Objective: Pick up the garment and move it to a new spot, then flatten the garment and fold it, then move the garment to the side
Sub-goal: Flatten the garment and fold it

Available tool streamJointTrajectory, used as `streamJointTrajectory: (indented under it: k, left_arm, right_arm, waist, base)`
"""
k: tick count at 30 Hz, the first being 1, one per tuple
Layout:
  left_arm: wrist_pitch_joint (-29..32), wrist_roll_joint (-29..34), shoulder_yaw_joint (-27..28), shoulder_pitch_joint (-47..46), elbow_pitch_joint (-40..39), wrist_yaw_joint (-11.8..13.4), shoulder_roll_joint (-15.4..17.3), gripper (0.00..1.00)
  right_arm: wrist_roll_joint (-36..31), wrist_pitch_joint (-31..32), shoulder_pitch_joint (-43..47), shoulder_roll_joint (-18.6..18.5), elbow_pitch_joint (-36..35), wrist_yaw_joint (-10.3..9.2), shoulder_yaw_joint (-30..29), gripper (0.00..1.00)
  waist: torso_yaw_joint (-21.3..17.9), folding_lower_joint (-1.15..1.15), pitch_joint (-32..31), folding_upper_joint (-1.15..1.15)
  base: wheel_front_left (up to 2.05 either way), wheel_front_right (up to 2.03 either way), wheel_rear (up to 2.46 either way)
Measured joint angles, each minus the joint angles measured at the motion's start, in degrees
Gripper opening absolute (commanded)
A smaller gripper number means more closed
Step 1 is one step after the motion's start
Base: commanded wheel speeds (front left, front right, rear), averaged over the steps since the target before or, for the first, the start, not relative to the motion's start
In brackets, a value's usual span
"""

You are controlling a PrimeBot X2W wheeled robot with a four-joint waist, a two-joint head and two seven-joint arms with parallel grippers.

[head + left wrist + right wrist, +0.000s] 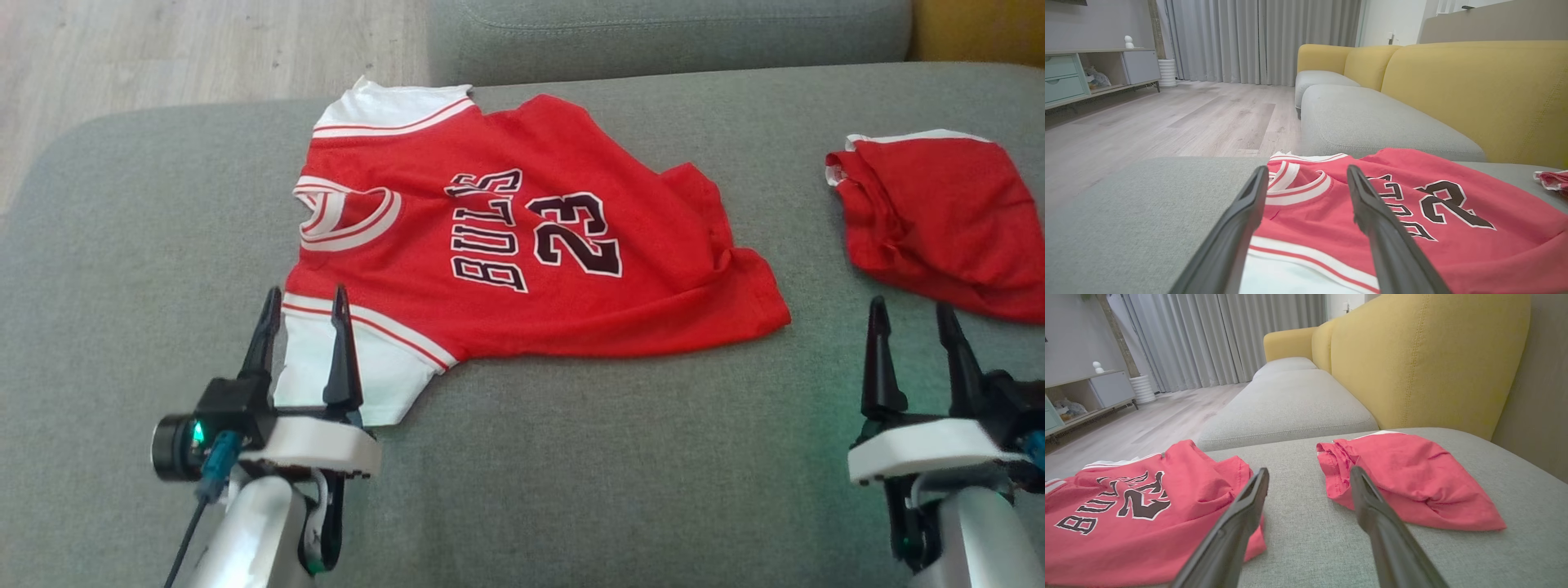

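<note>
1. One cushion to use as the whole work surface. Keep every fold on this grey seat, well inside its front edge.
2. Take jersey as the piece in hand. Lying spread in middle of cushion, print up, collar toward left and hem toward right. Judged as already placed but not quite flat, so flatten first, fold after.
3. Leave bundle alone. Lying crumpled at far right of cushion, well apart from jersey. Avoid catching it while reaching across.
4. Lower left gripper slowly, with jaws spread wide and holding nothing. Poised over near sleeve; cannot tell whether touching cloth.
5. Turn right gripper toward hem, with jaws also spread and empty, above bare cushion between jersey and bundle.
6. Pinch sleeve at its white edge, taking top and bottom layers together, then pull gently leftward while other side pulls rightward.
7. Smooth puckered hem corner last. Draw outward without lifting high, since thin cloth probably slides and wrinkles again easily.
</note>
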Motion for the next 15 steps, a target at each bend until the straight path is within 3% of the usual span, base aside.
streamJointTrajectory:
  k: [10, 15]
  left_arm:
    - [0.1, 0.5, 0.1, 0.7, 2.0, 0.1, 0.0, 1.0]
    - [4.3, 1.4, 0.6, 0.4, 7.7, 1.9, 1.2, 1.0]
  right_arm:
    - [0.9, 0.0, 1.0, 0.0, -2.4, 0.0, 1.1, 1.0]
    - [0.9, 0.0, 1.0, 0.0, -2.6, 0.0, 2.1, 1.0]
  waist:
    - [0.9, 0.0, 0.6, 0.0]
    - [0.6, 0.0, 2.0, 0.0]
  base:
    - [0.0, 0.0, 0.0]
    - [0.0, 0.0, 0.0]
